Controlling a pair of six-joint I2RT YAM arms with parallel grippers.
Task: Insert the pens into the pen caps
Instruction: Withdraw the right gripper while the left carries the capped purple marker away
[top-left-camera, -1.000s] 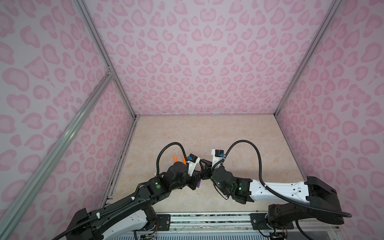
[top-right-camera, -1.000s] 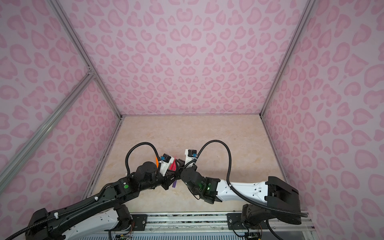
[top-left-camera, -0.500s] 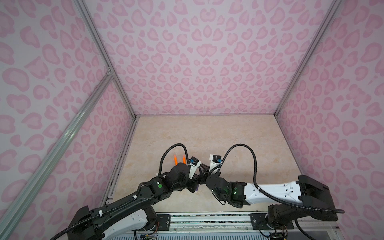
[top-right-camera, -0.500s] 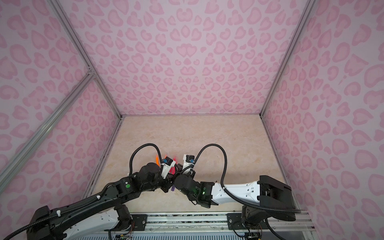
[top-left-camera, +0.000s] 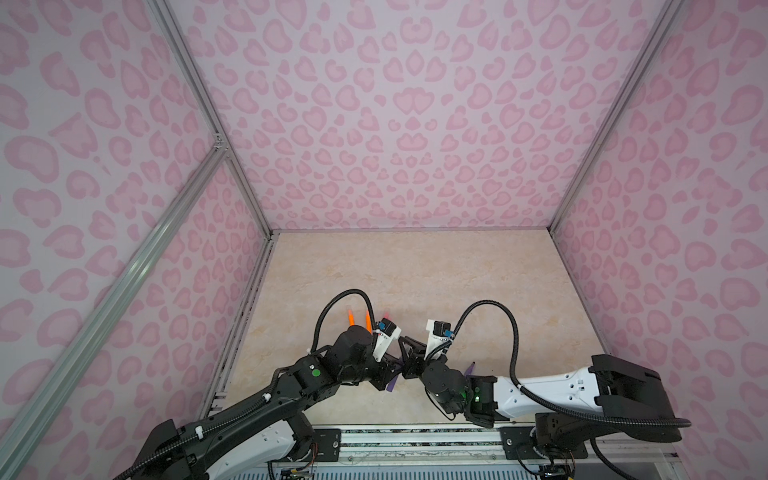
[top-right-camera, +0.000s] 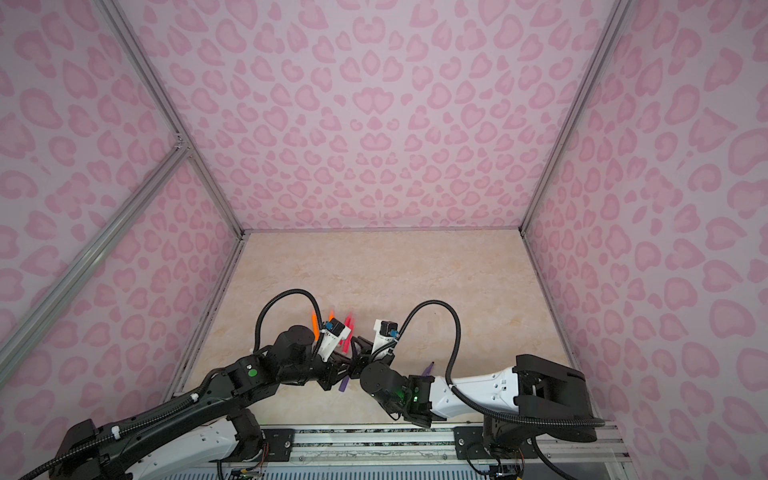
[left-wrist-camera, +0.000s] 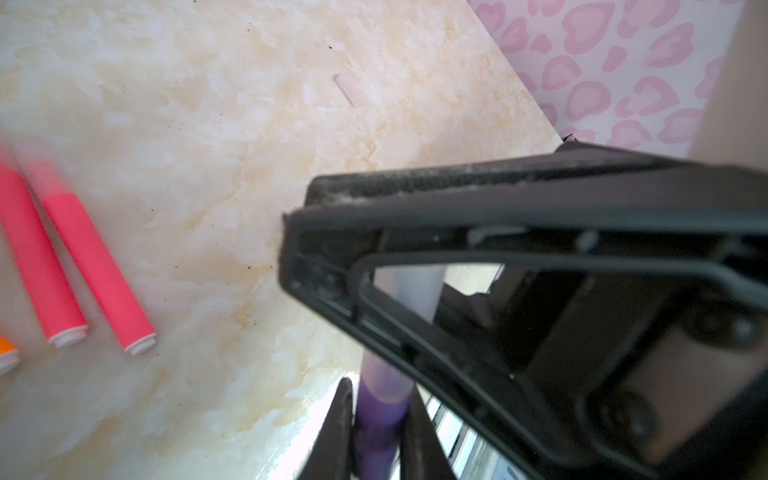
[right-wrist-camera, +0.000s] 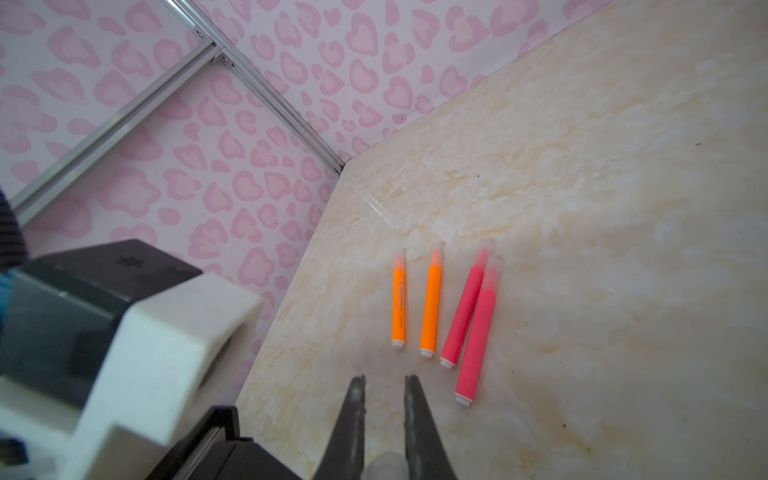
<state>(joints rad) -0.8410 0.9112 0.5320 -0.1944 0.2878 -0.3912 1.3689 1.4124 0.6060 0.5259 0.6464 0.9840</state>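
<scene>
Near the table's front edge my left gripper (left-wrist-camera: 380, 386) is shut on a purple pen (left-wrist-camera: 380, 419), also seen in both top views (top-left-camera: 392, 384) (top-right-camera: 344, 384). A clear pen cap (left-wrist-camera: 409, 286) sits over that pen's tip and runs behind a finger of the right gripper. My right gripper (right-wrist-camera: 384, 380) faces the left one and is shut on this cap (right-wrist-camera: 384, 467), low between its fingers. Two orange pens (right-wrist-camera: 399, 299) (right-wrist-camera: 431, 307) and two pink-red pens (right-wrist-camera: 463, 316) (right-wrist-camera: 478, 340) lie side by side, each with a clear cap over its tip.
Another purple pen (top-left-camera: 472, 368) lies on the table beside the right arm. A single loose cap (left-wrist-camera: 350, 89) lies farther out on the beige table. Pink patterned walls (top-left-camera: 415, 124) enclose the table on three sides. The left wrist camera housing (right-wrist-camera: 145, 353) sits close to the right gripper.
Both grippers stay together at the front middle. The right forearm swung left half a second ago and has come back right; both wrists sit slightly nearer the front edge.
</scene>
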